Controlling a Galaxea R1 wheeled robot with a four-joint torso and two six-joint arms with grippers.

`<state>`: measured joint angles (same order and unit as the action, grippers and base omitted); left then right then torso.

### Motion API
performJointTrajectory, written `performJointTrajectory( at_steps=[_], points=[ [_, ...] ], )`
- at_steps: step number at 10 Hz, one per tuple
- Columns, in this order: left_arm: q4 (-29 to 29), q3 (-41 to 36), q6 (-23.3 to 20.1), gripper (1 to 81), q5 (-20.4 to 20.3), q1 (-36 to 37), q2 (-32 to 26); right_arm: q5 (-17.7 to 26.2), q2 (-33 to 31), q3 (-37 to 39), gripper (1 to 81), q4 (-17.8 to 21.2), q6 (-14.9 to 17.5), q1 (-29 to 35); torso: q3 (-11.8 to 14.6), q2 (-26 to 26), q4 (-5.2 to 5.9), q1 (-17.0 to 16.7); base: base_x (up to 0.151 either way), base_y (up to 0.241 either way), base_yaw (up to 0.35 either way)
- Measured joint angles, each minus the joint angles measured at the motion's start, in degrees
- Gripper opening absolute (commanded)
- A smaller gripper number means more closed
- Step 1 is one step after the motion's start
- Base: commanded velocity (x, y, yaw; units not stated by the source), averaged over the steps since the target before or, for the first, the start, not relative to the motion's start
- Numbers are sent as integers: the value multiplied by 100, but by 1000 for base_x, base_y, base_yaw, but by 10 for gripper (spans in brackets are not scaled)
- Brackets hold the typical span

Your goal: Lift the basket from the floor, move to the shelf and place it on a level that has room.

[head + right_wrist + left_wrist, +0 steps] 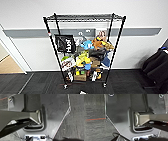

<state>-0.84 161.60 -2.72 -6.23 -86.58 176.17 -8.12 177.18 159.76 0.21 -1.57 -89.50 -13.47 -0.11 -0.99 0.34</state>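
Shelf: the shelf (83,50) stands against the wall, dead ahead at 12 o'clock from the head camera.
Top level: the level (83,17) is bare wire, so it has room; the lower tiers are crowded with toys.
Writing: a black bag (64,44) at 9 o'clock in the rack reads "Huel".
Floor: the floor (37,83) is dark carpet.
Basket: I cannot place it.
Jaws: state cannot be told.

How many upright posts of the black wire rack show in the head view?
4: on the tall black metal wire rack, front-left post, front-right post, back-left post, back-right post. The back posts' lower parts are hidden behind the toys.
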Motion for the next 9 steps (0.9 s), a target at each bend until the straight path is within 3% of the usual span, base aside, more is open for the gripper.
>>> performJointTrajectory(
  at_steps=[9],
  points=[
    [0, 0, 0, 811, -2, 2, 2, 7, 0, 0, 811, 0, 0, -2, 0, 0, 0, 0, 79, 0, 0]
  ],
)
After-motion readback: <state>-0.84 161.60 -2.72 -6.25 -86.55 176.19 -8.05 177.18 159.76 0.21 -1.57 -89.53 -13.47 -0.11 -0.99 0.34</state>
